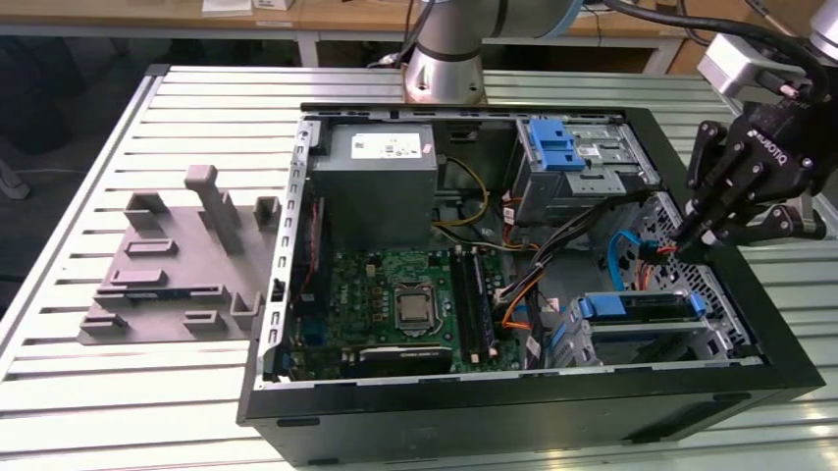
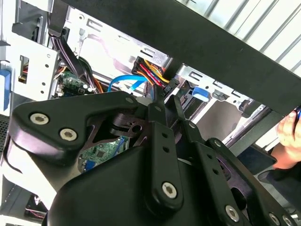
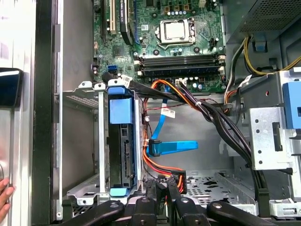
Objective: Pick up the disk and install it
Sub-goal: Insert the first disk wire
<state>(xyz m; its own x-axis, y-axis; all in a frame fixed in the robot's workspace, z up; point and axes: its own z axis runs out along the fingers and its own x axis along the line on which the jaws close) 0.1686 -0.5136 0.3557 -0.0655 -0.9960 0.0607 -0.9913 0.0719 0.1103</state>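
At the side of the open computer case [image 1: 524, 412] toward the exterior view's right, the gripper [image 1: 684, 245] hangs tilted over the rim, its tips dipping just inside. In both wrist views the gripper [image 3: 164, 186] [image 2: 162, 96] has its fingers drawn close together, the tips reaching down among a bundle of orange and black cables [image 3: 162, 165]. I cannot tell whether anything is pinched between them. It does not hold the disk.

The disk [image 3: 125, 150] lies apart from the gripper, inside the case. It stands on edge in a silver cage [image 3: 80, 190] at the case's corner, framed by its blue carrier. In the exterior view the disk [image 1: 642, 306] is nearer the case's front wall than the gripper, with the cage [image 1: 713, 339] around it. A blue flat cable [image 3: 171, 147] runs across the case floor between the disk and the gripper, close beside the cable bundle.

Deeper in the case lie the green motherboard [image 1: 392, 294], a grey power-supply box [image 1: 380, 186] and a second metal cage with a blue latch [image 1: 563, 147]. Outside the case, toward the exterior view's left, a grey moulded fixture [image 1: 177, 260] rests on the slatted table [image 1: 131, 392]. A person's hand [image 3: 4, 197] shows just outside the case wall in the first wrist view.
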